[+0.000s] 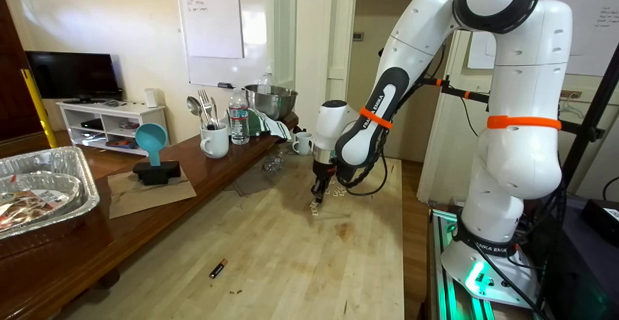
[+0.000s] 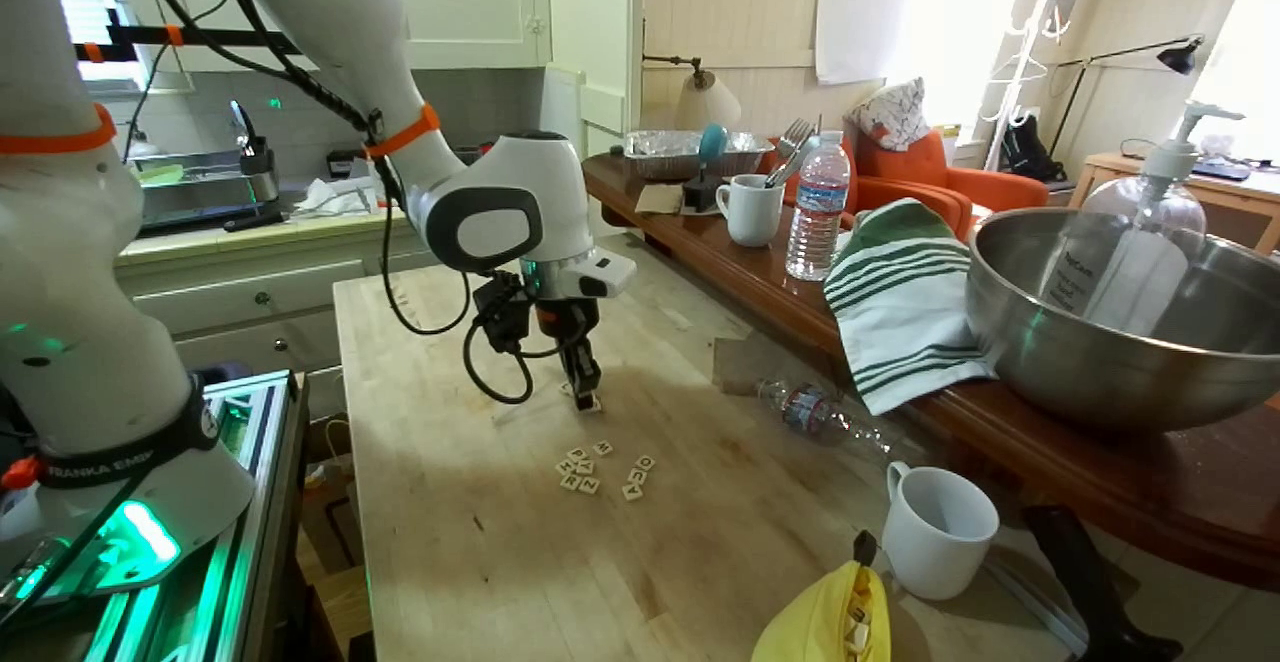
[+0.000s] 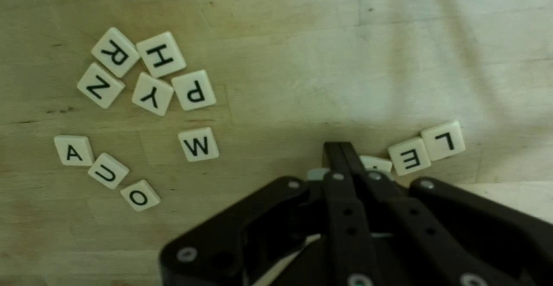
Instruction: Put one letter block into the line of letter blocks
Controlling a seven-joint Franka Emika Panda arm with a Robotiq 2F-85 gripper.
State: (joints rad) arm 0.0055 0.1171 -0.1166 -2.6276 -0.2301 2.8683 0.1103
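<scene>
Claw [image 3: 339, 144]: at the line, jaws pressed together, tips meeting; from here I can't tell whether they touch a tile.
Line of letter tiles [image 3: 412, 156]: on the wooden tabletop [image 3: 276, 31]; through my wrist view I read an L tile [image 3: 443, 141] and an E tile [image 3: 408, 157] side by side and, next along the line, a third tile [image 3: 375, 162] the claw half hides.
W tile [image 3: 198, 144]: loose, nearest the line.
A, U and O tiles [image 3: 109, 171]: grouped, farther from the line.
Five clustered tiles [image 3: 153, 94]: P, H, Y, R and, I think, either N or Z, apart from the line.
Battery [image 1: 218, 268]: well apart from the line in an exterior view.
Yellow pouch [image 2: 818, 614]: also well apart from the line.
</scene>
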